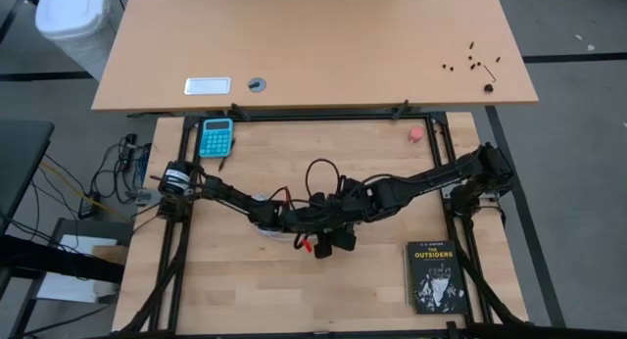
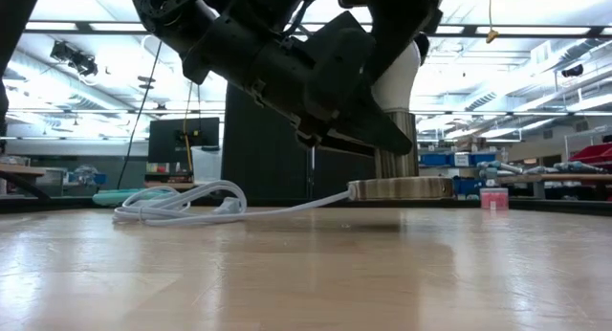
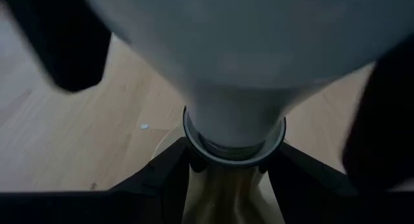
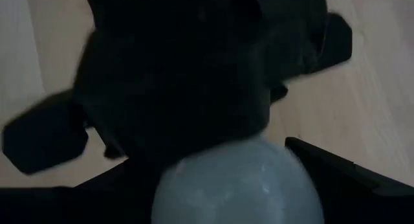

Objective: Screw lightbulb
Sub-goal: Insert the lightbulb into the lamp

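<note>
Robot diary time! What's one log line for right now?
bulb: upright in socket | left hand: around socket neck | right hand: around bulb | cord: coiled on table

Worktop [image 1: 255, 280]: light wood planks, matt, grain visible, faint sheen at table level. Lightbulb [image 2: 397, 82]: frosted white, smooth, matt; grey collar below it. Socket [image 2: 400, 187]: brushed brassy metal, dull shine. Cord [image 2: 177, 205]: white plastic, smooth, slightly glossy. Both arms and gripper fingers [image 3: 162, 179]: black matt plastic. Book [image 1: 435, 275] near the worktop's front right corner: black cover, low gloss. Calculator [image 1: 217, 136] at the back left edge: teal plastic. Desk [image 1: 313, 45] behind: tan laminate, smooth.
</note>
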You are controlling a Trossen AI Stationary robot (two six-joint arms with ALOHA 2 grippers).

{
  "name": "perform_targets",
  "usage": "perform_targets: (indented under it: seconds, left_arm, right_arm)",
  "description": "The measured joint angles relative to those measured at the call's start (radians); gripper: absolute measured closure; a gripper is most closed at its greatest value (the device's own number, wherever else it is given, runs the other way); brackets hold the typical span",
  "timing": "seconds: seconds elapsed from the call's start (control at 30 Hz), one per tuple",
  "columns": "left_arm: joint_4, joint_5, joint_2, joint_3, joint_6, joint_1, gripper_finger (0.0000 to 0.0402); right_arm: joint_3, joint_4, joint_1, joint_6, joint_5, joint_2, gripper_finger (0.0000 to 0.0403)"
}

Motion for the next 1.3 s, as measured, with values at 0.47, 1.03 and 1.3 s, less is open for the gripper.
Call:
perform_targets:
  seconds: [0.47,1.03,1.3]
  left_arm:
    - [-0.002,0.003,0.000,0.000,0.000,0.000,0.0208]
    - [-0.001,-0.002,0.000,0.000,-0.004,0.001,0.0208]
    - [-0.001,-0.001,0.000,0.000,-0.005,0.001,0.0208]
  right_arm:
    - [0.000,0.006,0.000,-0.002,-0.011,-0.007,0.0103]
    - [0.062,-0.052,0.006,-0.047,0.027,-0.007,0.0102]
    - [0.068,-0.033,0.006,-0.057,0.031,-0.008,0.0102]
